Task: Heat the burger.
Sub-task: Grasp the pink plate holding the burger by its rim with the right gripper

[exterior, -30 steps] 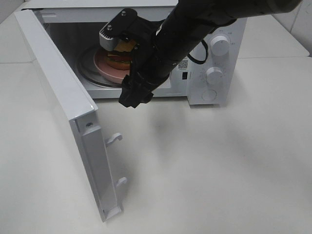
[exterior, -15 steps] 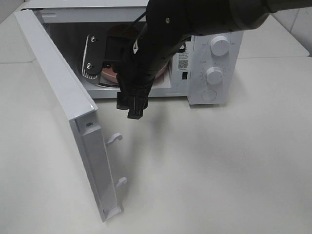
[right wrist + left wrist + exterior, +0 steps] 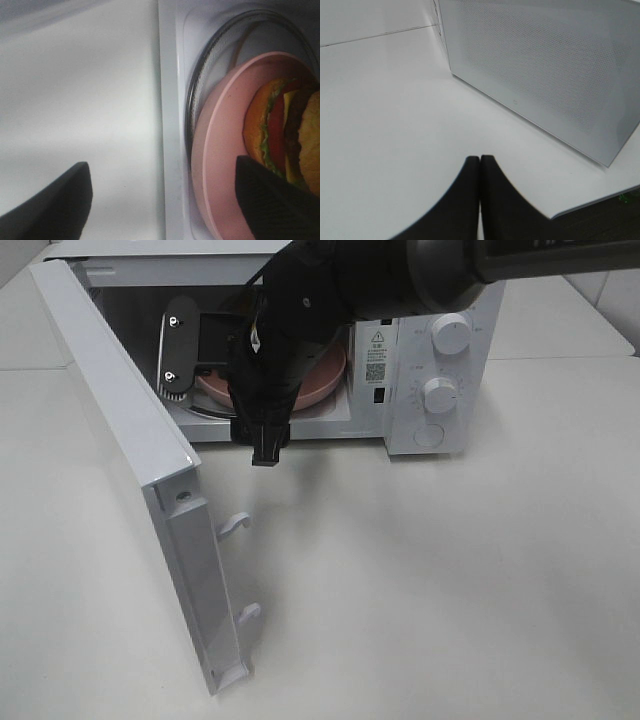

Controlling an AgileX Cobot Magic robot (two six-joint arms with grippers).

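I see the microwave [image 3: 440, 440] standing at the back of the table [image 3: 450, 580]. Its door [image 3: 120, 430] is swung out on the left and reaches toward the front. The knobs [image 3: 452, 333] sit one above the other on its right side. Inside the cavity the plate [image 3: 220, 150] rests on the turntable [image 3: 197, 90], and the burger [image 3: 277, 125] sits on the plate. My right gripper [image 3: 165, 192] straddles the cavity's front sill, one finger over the plate and the other outside over the table.

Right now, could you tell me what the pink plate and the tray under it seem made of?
Pink plate: probably matte plastic, though glazed ceramic is possible; even colour, soft sheen. Tray: likely clear glass; see-through with a dark, shiny rim.
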